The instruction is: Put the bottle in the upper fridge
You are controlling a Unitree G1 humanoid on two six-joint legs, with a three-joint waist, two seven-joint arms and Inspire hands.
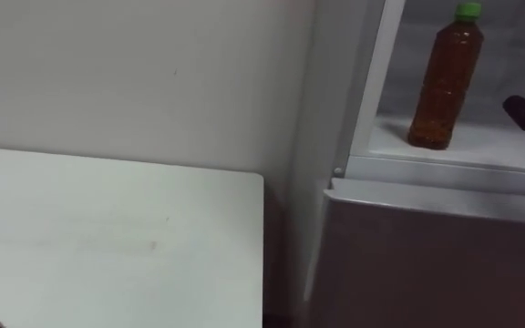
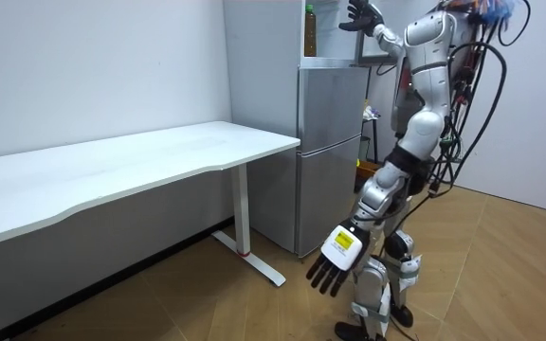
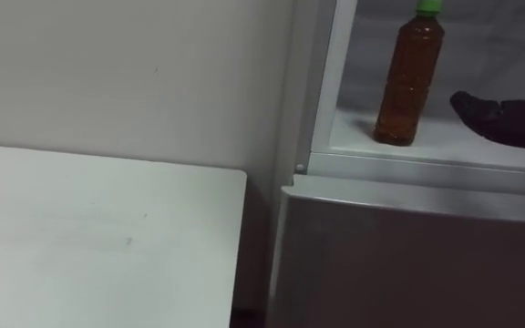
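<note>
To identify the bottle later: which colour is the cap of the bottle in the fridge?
Green: the bottle's cap shows best in the left eye view.

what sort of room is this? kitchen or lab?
Looks like a bare test room or office, not a kitchen: a long white desk, a silver fridge against plain white walls, and wood flooring. A bottle stands in the open upper compartment.

eye views taken from robot's head, close up, aimed down-forward at fridge point(image 1: 427, 264) front and worktop point(image 1: 108, 237) corner beside it; right eye set slightly rightward. room view set well off, robot seen side-on. fridge, worktop, bottle point(image 1: 443, 82) shared by all three views.
</note>
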